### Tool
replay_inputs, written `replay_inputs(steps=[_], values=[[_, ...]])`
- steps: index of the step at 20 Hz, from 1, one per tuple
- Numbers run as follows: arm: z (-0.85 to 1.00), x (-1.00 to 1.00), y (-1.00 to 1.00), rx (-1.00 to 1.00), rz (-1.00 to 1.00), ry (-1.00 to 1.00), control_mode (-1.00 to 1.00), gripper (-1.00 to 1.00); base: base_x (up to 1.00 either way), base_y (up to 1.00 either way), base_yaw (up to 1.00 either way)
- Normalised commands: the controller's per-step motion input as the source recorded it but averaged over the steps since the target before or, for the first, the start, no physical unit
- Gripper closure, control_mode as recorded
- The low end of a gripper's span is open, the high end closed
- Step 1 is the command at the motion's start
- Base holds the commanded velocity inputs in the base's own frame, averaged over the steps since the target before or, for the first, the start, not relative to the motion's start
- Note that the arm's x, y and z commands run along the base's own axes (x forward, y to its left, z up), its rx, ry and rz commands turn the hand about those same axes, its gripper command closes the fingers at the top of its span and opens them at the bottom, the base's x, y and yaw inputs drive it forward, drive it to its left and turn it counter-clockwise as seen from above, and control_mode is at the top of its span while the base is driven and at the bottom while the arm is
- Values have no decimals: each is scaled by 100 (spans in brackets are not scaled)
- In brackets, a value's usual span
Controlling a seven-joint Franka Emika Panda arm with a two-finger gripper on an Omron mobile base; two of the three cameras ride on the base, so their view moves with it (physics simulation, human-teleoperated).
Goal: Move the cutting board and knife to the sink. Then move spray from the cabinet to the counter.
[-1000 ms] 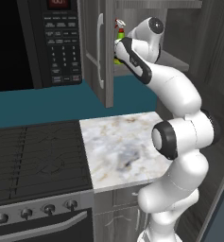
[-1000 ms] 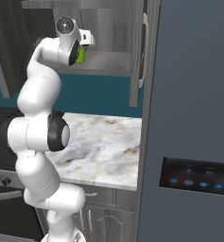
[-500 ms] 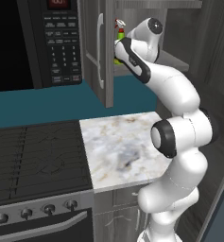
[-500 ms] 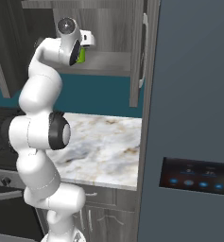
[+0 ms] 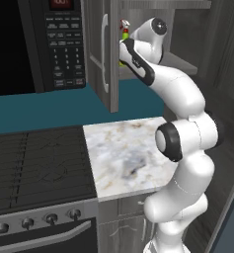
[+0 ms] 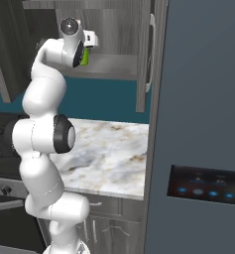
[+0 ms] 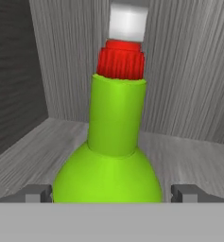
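I am at the second half of the job: fetching the spray (image 7: 114, 142) out of the cabinet (image 5: 101, 54). My arm is raised and reaches past the open door, and the hand is inside the cabinet, level with its shelf (image 6: 111, 67).

Looking along my hand, the green bottle stands upright on the shelf right in front of me, its round shoulder low, the neck rising to the red collar and white nozzle at the top. My fingers (image 7: 38, 193) are spread wide, one tip showing on each side of the bottle's body, with the bottle between them. I judge the tips to be just beside the body and not yet pressing on it, though the lower part of the bottle is hidden, so I cannot be sure of contact.

From the right, a bit of green shows just beside my wrist, which fits the bottle sitting near the front of the shelf.

The next move, as I judge it, is to close on the body of the bottle below the neck, squarely, so it does not tip or twist out. Then lift slightly, draw back clear of the door, and lower it to the desk (image 5: 128, 158) below, whose marble top lies beside the stove (image 5: 37, 165).
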Motion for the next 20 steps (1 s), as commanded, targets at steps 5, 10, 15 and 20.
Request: replay_inputs(steps=[5, 10, 15, 20], values=[[-2, 6, 2, 0, 0, 1, -100, 100, 0, 0, 0], [-3, 0, 0, 0, 0, 1, -100, 100, 0, 0, 0], [0, -6, 0, 0, 0, -3, -100, 100, 0, 0, 0], [0, -55, 0, 0, 0, -16, -100, 100, 0, 0, 0]])
